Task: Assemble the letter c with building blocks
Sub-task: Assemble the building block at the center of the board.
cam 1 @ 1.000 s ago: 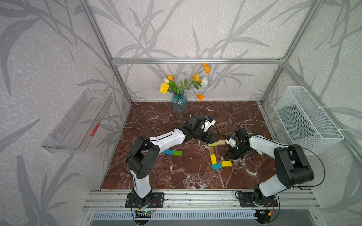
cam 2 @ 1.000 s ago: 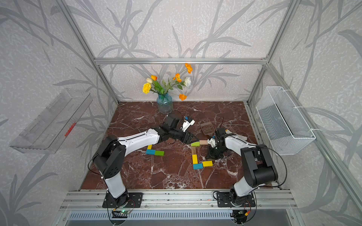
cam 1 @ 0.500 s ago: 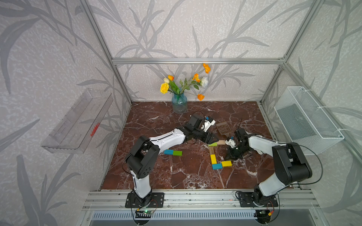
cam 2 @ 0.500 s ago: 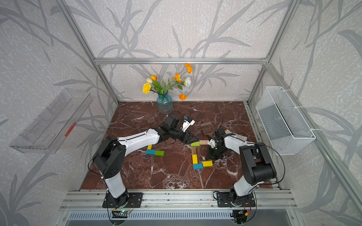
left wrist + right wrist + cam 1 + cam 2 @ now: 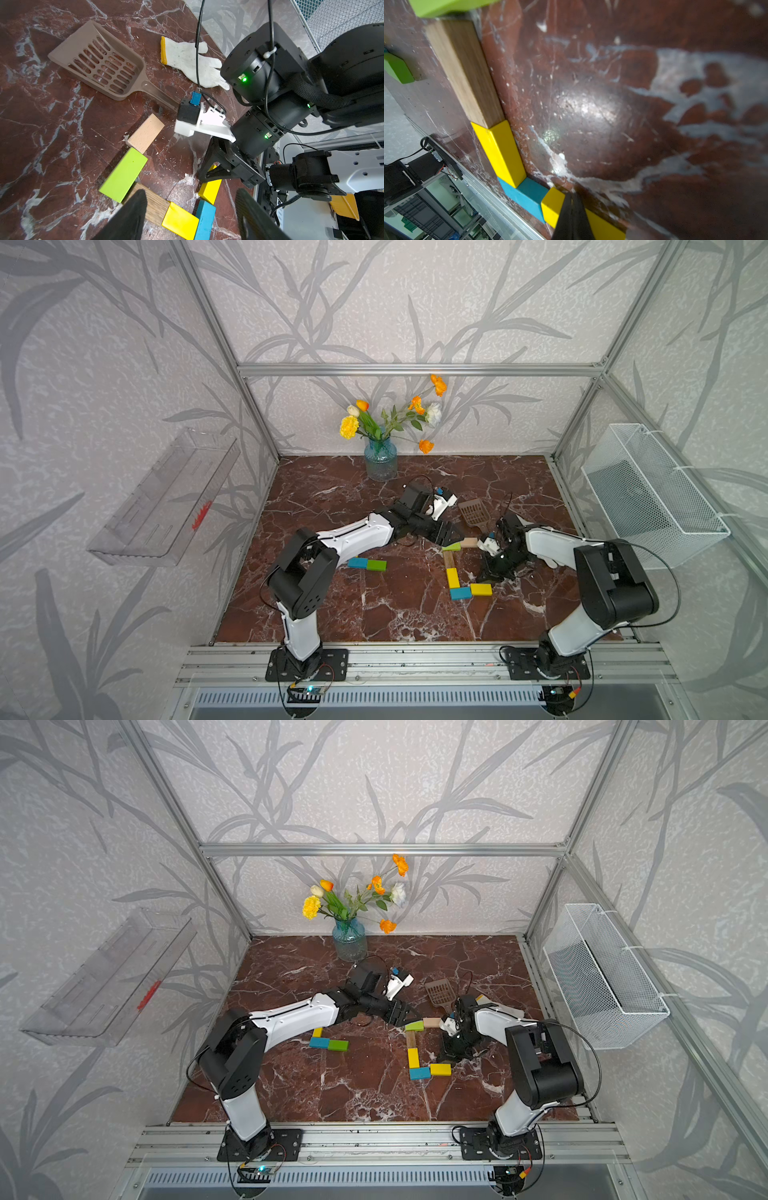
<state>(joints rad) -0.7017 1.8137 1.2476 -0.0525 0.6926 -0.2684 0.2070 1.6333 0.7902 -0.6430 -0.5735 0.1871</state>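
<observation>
Building blocks lie in a C-like line in both top views: tan point(image 5: 469, 542), lime green point(image 5: 452, 547), brown wood point(image 5: 448, 559), yellow point(image 5: 452, 578), blue point(image 5: 460, 593) and a second yellow point(image 5: 481, 589). My left gripper point(image 5: 451, 536) point(image 5: 189, 216) hovers open by the green block, nothing between its fingers point(image 5: 128, 216). My right gripper point(image 5: 486, 574) point(image 5: 572, 199) is shut, its tips resting against the end yellow block point(image 5: 552, 207). Loose blue point(image 5: 358, 563) and green point(image 5: 376, 565) blocks lie left of the line, with a yellow one point(image 5: 318, 1031) beside them.
A brown slotted scoop point(image 5: 473, 511) and a white glove point(image 5: 187, 60) lie behind the blocks. A vase of flowers point(image 5: 380, 460) stands at the back. A wire basket point(image 5: 648, 493) hangs on the right wall, a clear shelf point(image 5: 162, 497) on the left.
The right arm's elbow has edged slightly left. The end yellow block has shifted slightly towards the front and straightened; the other blocks and the left arm have not visibly moved.
</observation>
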